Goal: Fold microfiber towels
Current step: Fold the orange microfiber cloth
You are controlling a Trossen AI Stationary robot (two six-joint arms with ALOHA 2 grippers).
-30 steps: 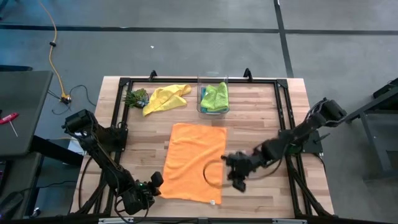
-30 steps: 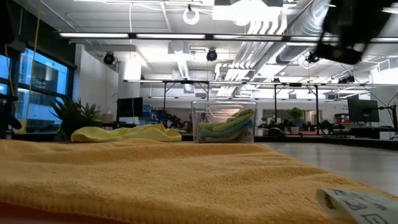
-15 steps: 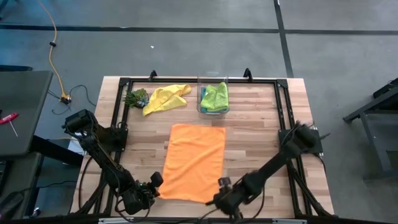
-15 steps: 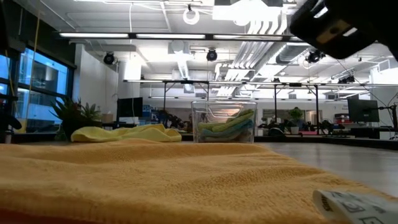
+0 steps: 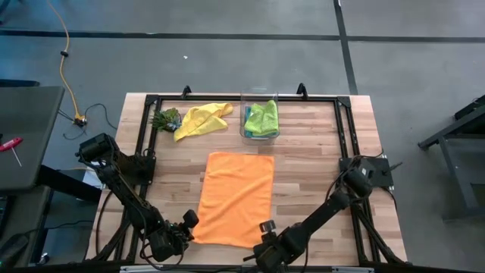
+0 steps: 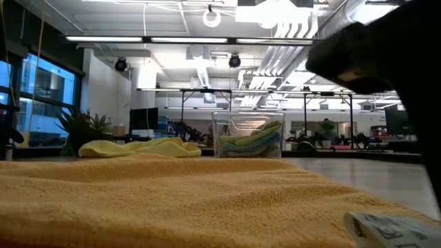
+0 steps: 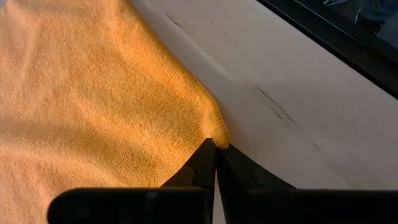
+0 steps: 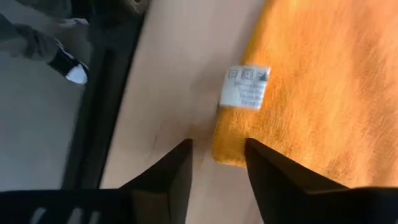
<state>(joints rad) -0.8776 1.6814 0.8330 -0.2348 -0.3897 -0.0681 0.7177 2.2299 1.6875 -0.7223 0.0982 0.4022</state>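
Since the earlier frames, the right arm has swung from mid-desk down to the near edge of the desk, bringing the right gripper to the near right corner of the orange towel; the left gripper and the towel itself have stayed where they were.

Progress: the orange towel lies spread flat and unfolded at the centre of the desk, so no fold has been made in it. The left fingers are pressed together, pinching the near left corner. The right fingers stand spread on either side of the near right corner, just below the white care label, not yet closed on cloth. Judged from this, the corner grasp is half complete and every fold remains.

Other cloths: the yellow towel lies crumpled at the far side beside a small leafy clump; the lime green towel sits in the clear box with a teal one under it, per the low view.

Orientation: the orange towel's long axis runs from near edge to far edge, tilted slightly so that the far end leans right.
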